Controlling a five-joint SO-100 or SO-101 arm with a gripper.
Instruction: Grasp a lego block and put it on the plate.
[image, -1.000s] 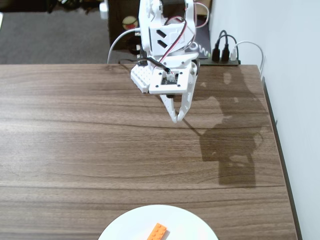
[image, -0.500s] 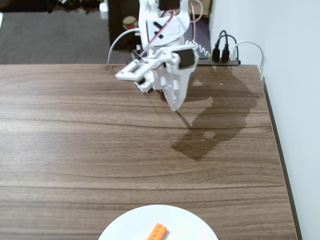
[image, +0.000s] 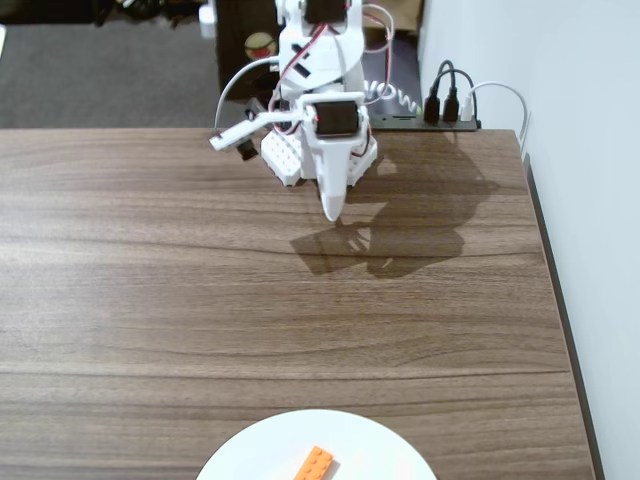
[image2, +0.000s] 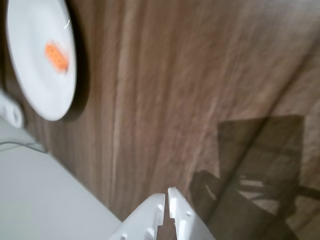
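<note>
The orange lego block (image: 316, 465) lies on the round white plate (image: 250, 455) at the table's near edge in the fixed view. In the wrist view the block (image2: 56, 56) lies on the plate (image2: 35, 95) at the top left. My white gripper (image: 332, 212) is far from them, raised near the arm's base at the back of the table, pointing down. In the wrist view my gripper (image2: 166, 192) enters from the bottom edge, its jaws together and nothing between them.
The wooden table (image: 150, 300) ends at a white wall on the right of the fixed view. A black power strip with plugs (image: 450, 110) sits at the back right. The arm's shadow (image: 390, 240) falls on the table.
</note>
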